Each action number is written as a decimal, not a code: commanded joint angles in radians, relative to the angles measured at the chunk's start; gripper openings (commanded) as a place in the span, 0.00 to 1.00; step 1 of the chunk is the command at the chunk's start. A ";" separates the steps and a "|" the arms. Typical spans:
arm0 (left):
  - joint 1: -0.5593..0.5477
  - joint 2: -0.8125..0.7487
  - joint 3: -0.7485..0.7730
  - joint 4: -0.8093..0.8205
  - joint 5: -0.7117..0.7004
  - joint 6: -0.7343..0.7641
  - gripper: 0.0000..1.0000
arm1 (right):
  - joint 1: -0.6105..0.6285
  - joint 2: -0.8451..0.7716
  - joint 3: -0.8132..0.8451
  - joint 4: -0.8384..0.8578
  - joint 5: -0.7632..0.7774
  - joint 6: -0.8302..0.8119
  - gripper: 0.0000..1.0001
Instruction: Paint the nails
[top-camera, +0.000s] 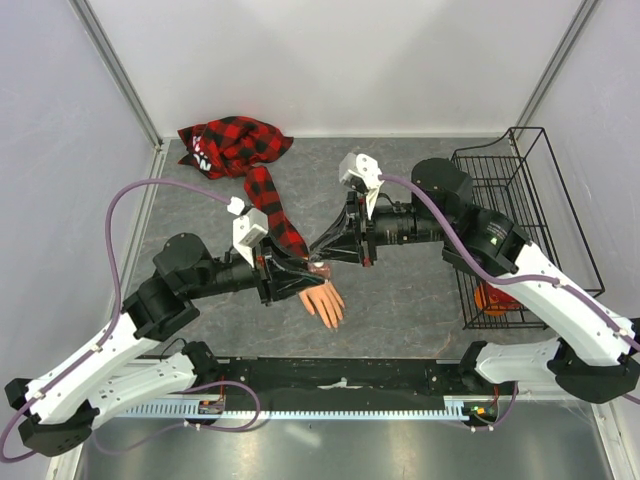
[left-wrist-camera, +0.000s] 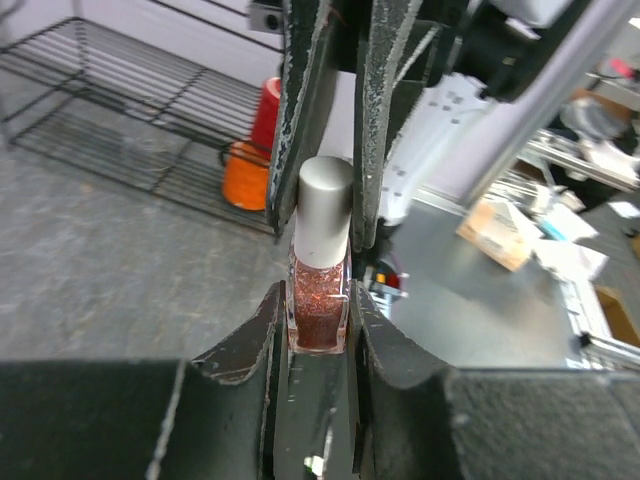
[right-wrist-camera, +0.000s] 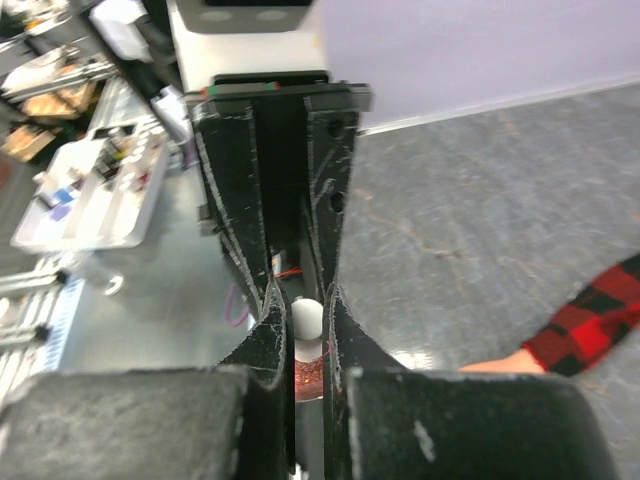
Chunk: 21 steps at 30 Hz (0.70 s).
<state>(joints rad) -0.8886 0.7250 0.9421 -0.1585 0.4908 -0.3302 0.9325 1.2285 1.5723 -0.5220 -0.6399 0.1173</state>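
The bottle (left-wrist-camera: 320, 305) is clamped at its glass by the left claw (left-wrist-camera: 318, 322) and at its cap (left-wrist-camera: 325, 210) by the right claw (right-wrist-camera: 303, 302); it is judged unopened. The nails (top-camera: 333, 318), at six o'clock of the claws on the worktop (top-camera: 420, 300), are yet to be painted.

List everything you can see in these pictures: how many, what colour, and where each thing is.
nail polish bottle: one, reddish glitter with a pale cap, held in the air between the two grippers
mannequin hand: one, peach, on the table near the middle, fingers toward the arm bases
plaid sleeve: one, red and black, running from the hand to a bunched heap at the far left
wire rack: one, black, along the right side
orange-and-red item: one, in the rack's near end
table: one, grey
left gripper: black, clamped on the bottle's glass
right gripper: black, closed around the cap
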 joint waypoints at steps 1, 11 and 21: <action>0.007 0.013 0.084 0.089 -0.234 0.112 0.02 | 0.018 -0.006 -0.050 -0.029 0.097 0.050 0.00; 0.005 0.114 0.043 0.255 -0.541 0.325 0.02 | 0.409 0.075 -0.124 -0.076 1.198 0.442 0.00; 0.005 0.151 -0.008 0.413 -0.555 0.249 0.02 | 0.471 0.098 -0.158 0.001 1.424 0.472 0.00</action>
<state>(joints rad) -0.9039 0.8860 0.8955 -0.1123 0.0765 -0.0864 1.3186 1.3041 1.4372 -0.4664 0.8688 0.4976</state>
